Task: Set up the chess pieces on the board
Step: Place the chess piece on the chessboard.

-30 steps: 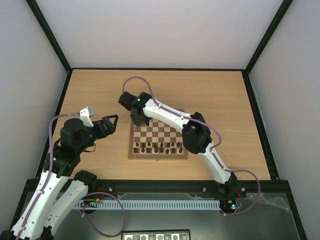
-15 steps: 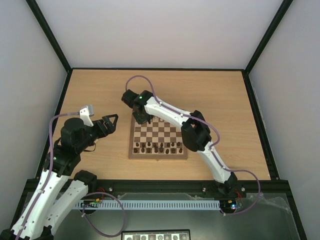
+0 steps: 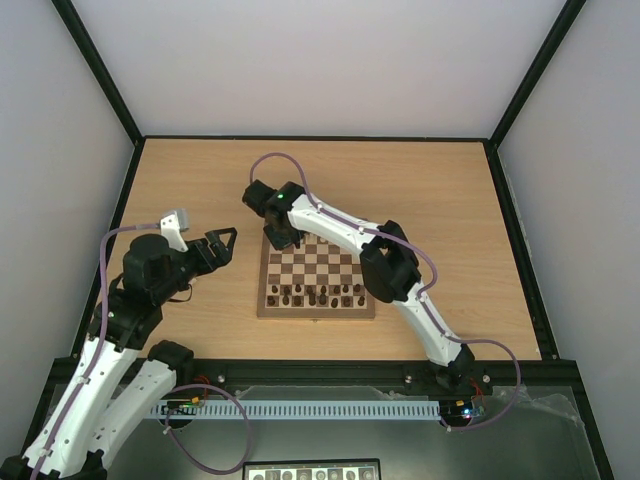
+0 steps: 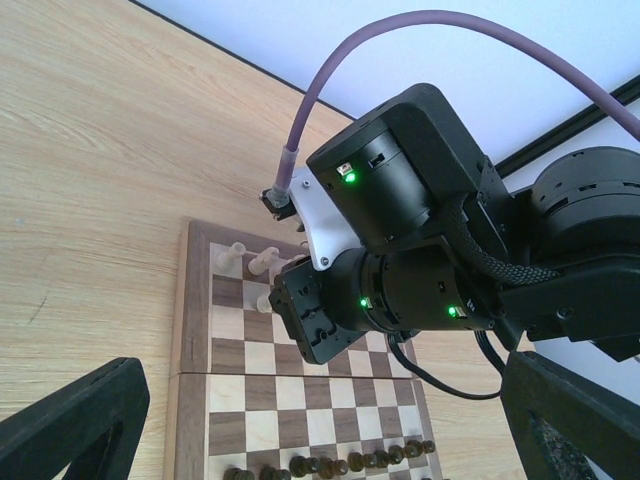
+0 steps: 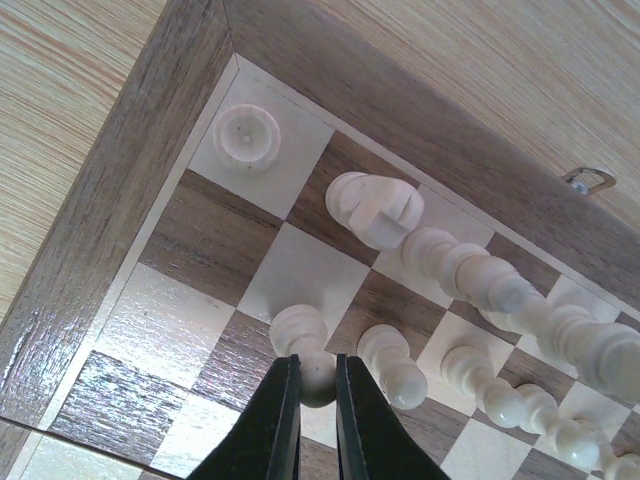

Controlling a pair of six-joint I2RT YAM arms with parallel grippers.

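One pawn gripped by the right end effector shows only close-up.

- Left arm and right arm: white link shells, black rounded joint housings.
- Purple cable loops along each arm.
- Green lights glow on the black wrist housing.
- Black tapered fingers.

**One board on a pale wood table**

The table has a light, wood-grain top with a dark rim. Directly on it lies the board, flat and square to the table's edges. Tabletop shows to the board's left, right and far side.
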